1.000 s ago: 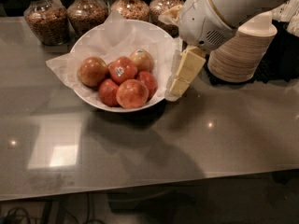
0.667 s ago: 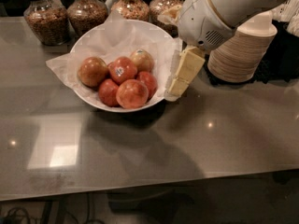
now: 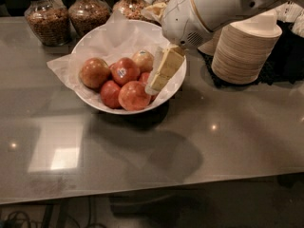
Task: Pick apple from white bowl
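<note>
Caught early in the job, with the reach nearly made and the pick not yet done. Found the apple (image 3: 134,95), a big red-orange one with no sticker, at the front of the heap in the white bowl (image 3: 173,89), on crinkled white paper and pressed against its neighbours. Counted nothing lifted. Saw every fruit lying in the bowl, among them a red apple with a blue-white sticker (image 3: 124,71) and a paler yellowish apple (image 3: 144,59) behind.

Placed the gripper (image 3: 153,86) over the bowl's right side, slanted down and leftward from the white arm (image 3: 209,8), with its tip just beside the upper right of the apple and in front of another red fruit. Could not tell whether touching or merely close. Had the gripper fully open. Saw nothing in its hold.

Judged as left to do: settling around the apple, closing on it, and raising it over the rim without dragging the paper or nudging the fruit alongside.

Noted a stack of beige disposable bowls (image 3: 244,51) to the right on the grey counter (image 3: 199,146), and glass jars (image 3: 47,20) behind.
</note>
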You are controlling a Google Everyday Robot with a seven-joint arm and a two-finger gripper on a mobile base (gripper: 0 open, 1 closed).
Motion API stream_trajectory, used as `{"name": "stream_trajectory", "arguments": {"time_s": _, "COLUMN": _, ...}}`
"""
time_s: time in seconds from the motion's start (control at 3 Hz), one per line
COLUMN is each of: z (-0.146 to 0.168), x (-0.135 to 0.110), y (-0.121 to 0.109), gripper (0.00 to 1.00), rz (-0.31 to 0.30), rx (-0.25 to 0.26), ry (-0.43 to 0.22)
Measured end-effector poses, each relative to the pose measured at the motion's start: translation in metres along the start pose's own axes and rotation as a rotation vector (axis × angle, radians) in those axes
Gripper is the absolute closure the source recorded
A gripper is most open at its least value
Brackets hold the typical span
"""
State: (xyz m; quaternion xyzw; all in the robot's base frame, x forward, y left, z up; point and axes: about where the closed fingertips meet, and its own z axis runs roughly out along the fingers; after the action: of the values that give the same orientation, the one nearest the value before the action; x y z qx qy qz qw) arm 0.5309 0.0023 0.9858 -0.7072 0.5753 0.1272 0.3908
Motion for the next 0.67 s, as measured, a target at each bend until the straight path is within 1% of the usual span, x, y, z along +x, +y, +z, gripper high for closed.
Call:
{"name": "stream_trajectory", "arguments": {"time_s": 0.33, "z": 0.022, "x": -0.015, "y": -0.014, "gripper": 0.0, "rz": -0.032, "rx": -0.014, "ry": -0.078}}
{"name": "stream_trajectory", "arguments": {"time_s": 0.67, "z": 0.039, "x": -0.028, "y": -0.025, "gripper": 0.0, "rz": -0.065, "rx": -0.03, "ry": -0.135}}
